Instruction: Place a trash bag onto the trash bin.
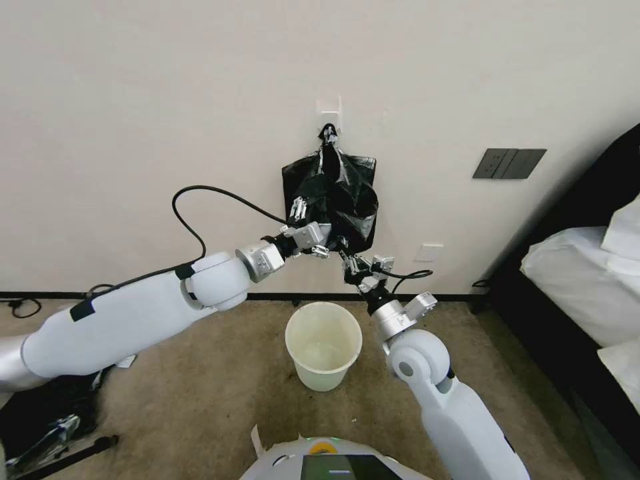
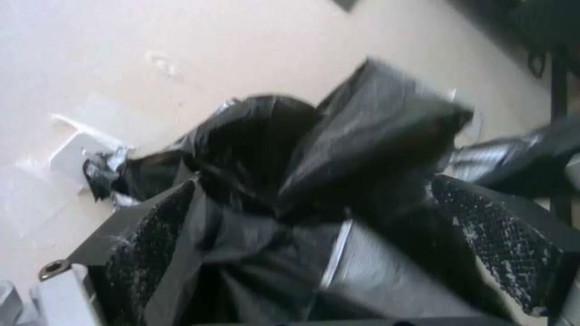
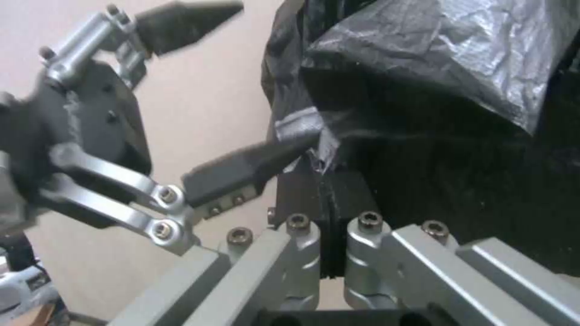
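The glossy black trash bag bulges out from a sheaf of black bags hung by its knotted top on a white wall hook. My right gripper reaches up from below and is shut on the trash bag's lower edge; in the right wrist view its fingertips pinch the plastic. My left gripper is open against the bag's left side, its fingers spread wide with black plastic between them. The cream-white trash bin stands upright on the carpet directly below.
A dark wall switch plate and a white outlet lie right of the bags. A bed with white bedding fills the right side. Black cables and gear lie on the floor at the left.
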Tool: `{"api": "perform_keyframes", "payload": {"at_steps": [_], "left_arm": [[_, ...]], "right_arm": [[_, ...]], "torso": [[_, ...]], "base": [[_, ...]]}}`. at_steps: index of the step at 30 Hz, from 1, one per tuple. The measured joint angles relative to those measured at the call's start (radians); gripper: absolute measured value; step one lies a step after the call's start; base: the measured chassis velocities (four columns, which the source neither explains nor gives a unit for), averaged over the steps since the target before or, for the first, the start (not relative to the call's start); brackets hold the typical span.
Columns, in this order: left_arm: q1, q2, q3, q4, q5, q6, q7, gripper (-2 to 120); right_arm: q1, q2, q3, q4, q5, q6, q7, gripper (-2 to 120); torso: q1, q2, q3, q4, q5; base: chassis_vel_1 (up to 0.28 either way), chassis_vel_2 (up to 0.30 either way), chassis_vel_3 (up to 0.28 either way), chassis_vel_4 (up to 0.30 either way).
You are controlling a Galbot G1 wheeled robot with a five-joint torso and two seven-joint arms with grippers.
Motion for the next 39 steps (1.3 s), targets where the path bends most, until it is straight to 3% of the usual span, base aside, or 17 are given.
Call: {"api": "perform_keyframes", "payload": {"at_steps": [18,26,34,39], "left_arm": [[0.006,-0.008,0.023,0.018,0.018,0.027,0.008,99],[0.038,0.025,-0.029,-0.024,-0.006,0.044,-0.011,98],[0.093,0.014,-0.064,-0.018,-0.009,0.072,-0.048,95],[0.150,0.026,-0.138,-0.057,-0.069,0.075,-0.089,93]], "right_arm": [[-0.007,-0.004,0.012,0.010,0.006,0.000,-0.002,0],[-0.004,-0.007,0.023,0.010,0.021,-0.002,-0.002,0],[-0.004,-0.007,0.020,0.011,0.021,-0.004,-0.002,0],[-0.009,-0.015,0.026,0.012,0.022,-0.005,-0.002,0]], "torso": [[0.000,0.000,0.000,0.0000,-0.0001],[0.000,0.000,0.000,0.0003,-0.0001],[0.000,0.000,0.000,0.0000,-0.0002],[0.000,0.000,0.000,0.0000,-0.0002]], "base": [[0.000,0.000,0.000,0.000],[0.000,0.000,0.000,0.000],[0.000,0.000,0.000,0.000],[0.000,0.000,0.000,0.000]]}}
